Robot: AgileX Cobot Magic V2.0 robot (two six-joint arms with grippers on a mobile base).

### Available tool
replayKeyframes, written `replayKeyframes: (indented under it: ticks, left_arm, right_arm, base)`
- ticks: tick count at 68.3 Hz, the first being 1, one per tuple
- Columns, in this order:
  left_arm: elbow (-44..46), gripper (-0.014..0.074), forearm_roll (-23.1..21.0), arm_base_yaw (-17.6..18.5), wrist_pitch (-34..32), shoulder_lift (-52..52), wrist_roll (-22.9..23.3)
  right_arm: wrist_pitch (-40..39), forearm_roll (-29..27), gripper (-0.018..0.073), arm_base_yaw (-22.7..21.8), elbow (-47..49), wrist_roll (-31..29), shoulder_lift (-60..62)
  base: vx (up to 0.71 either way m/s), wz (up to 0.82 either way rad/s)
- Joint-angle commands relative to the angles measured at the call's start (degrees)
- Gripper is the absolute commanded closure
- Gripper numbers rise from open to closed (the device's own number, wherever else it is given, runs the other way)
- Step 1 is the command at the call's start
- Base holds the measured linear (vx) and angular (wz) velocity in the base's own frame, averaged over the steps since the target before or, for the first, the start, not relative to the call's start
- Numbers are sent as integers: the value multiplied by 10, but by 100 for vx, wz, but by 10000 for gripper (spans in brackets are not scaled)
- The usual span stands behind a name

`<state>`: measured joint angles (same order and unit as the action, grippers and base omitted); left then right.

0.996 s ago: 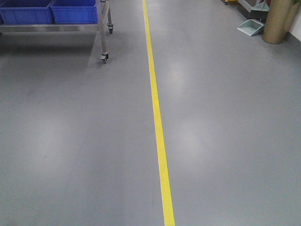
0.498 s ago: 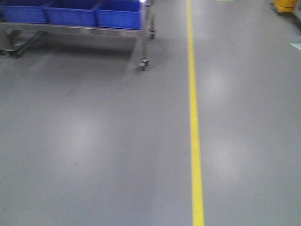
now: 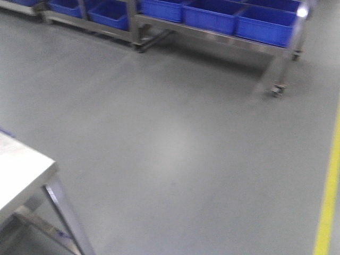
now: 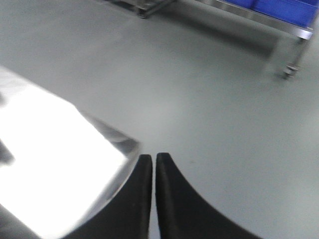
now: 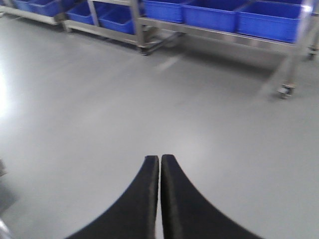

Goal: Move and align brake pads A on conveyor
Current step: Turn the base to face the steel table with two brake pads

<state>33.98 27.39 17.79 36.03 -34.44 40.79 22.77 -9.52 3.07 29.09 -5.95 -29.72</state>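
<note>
Although both wrist views look out over grey floor point(image 3: 175, 143), neither shows the brake pads A or the conveyor, so their place relative to either end effector cannot be told. The left end effector point(image 4: 149, 157) is clenched, its two black fingers point(image 4: 129, 209) pressed tip to tip with nothing between them. The right end effector point(image 5: 160, 158) is clenched the same way and is also empty.

Just left of and below the left end effector lies the corner of a shiny steel table point(image 4: 55, 164). Its edge and slanted leg point(image 3: 66, 212) fill the near left of the front view. Far across the floor stands a wheeled steel rack point(image 3: 223, 38) carrying blue bins point(image 3: 239, 18), with one caster point(image 3: 278, 89) at the far right. A yellow floor line point(image 3: 329, 202) runs along the right edge. Between the table and the rack the floor lies open.
</note>
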Motion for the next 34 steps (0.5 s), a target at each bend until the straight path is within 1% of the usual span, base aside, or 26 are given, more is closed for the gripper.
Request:
replayKeyframes:
  ticks: [1, 34]
  left_arm:
    - [15, 603, 12, 2, -33, -1, 3]
    - [15, 603, 12, 2, -33, -1, 3]
  right_arm:
    - [-41, 0, 569, -4, 15, -7, -3]
    - [-41, 0, 569, -4, 15, -7, -3]
  base:
    - [16, 79]
    - [17, 70]
